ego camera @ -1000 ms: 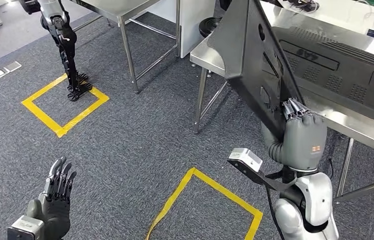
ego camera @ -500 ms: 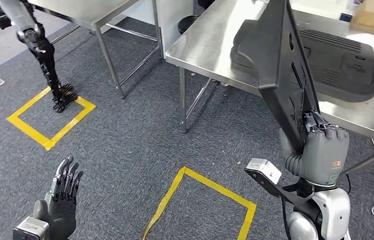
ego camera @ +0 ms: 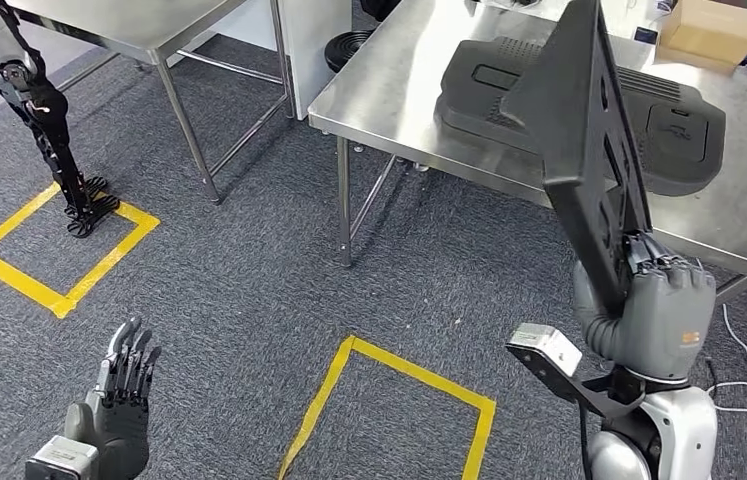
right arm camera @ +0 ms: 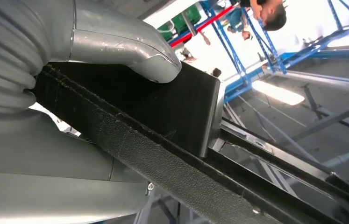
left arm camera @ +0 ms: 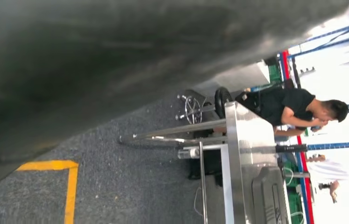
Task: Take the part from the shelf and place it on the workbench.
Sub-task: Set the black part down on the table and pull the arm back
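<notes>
right hand [ego camera: 661,305] grips the lower edge of the black part [ego camera: 587,140], fingers [ego camera: 654,255] clenched on it, holding it upright on edge above the steel surface [ego camera: 399,90], near another black panel [ego camera: 674,125] lying flat there. left hand [ego camera: 117,410] low over the carpet, fingers released and straight, holding nothing.

right hand [ego camera: 655,305]: raised, fingers [ego camera: 649,256] curled over the edge of the black part [ego camera: 581,130], thumb [right arm camera: 130,51] pressed on its face | left hand [ego camera: 114,415]: low, empty, fingers straight and together, pointing up
</notes>
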